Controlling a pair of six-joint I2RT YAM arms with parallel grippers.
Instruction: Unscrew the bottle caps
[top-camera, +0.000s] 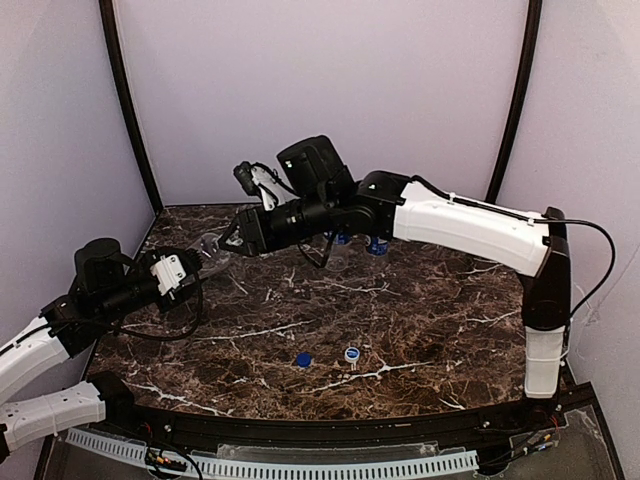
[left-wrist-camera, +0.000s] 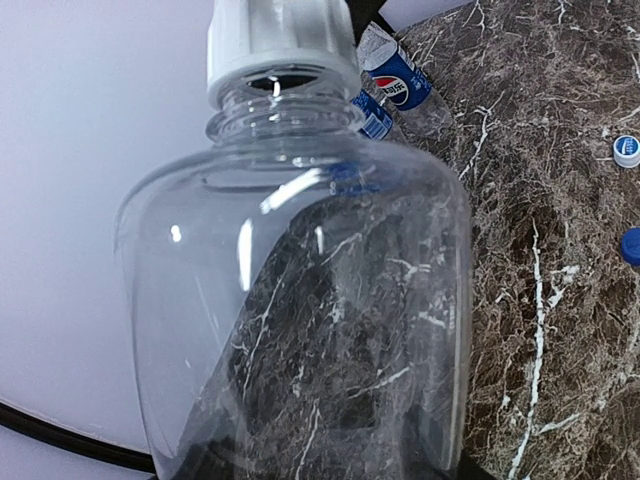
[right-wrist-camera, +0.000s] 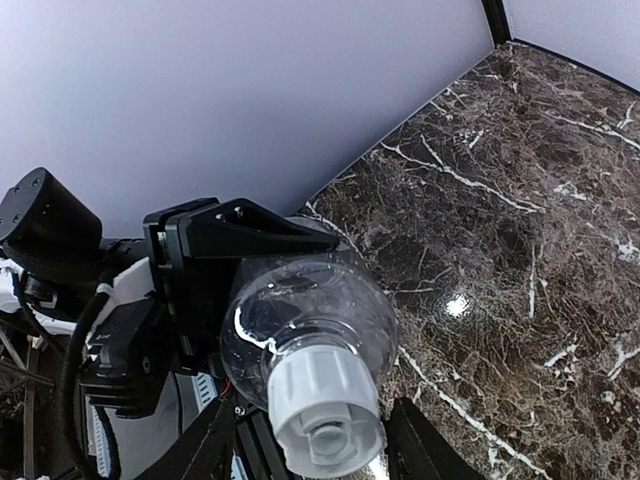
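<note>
My left gripper (top-camera: 198, 270) is shut on the plain clear bottle (left-wrist-camera: 300, 300) and holds it above the table's far left, its neck pointing at my right arm. The bottle's white cap (right-wrist-camera: 325, 410) is on the neck and also shows in the left wrist view (left-wrist-camera: 280, 60). My right gripper (right-wrist-camera: 315, 440) is open, one finger on each side of this cap with a small gap on the left. Two blue-labelled bottles (left-wrist-camera: 395, 75) stand at the back, partly hidden behind the right arm in the top view (top-camera: 377, 244). A blue cap (top-camera: 303, 359) and a pale, blue-rimmed cap (top-camera: 352, 354) lie loose on the table.
The dark marble table (top-camera: 430, 320) has a back wall and black corner posts close behind. My right arm (top-camera: 470, 225) stretches across the back of the table from right to left. The two loose caps lie near the front middle.
</note>
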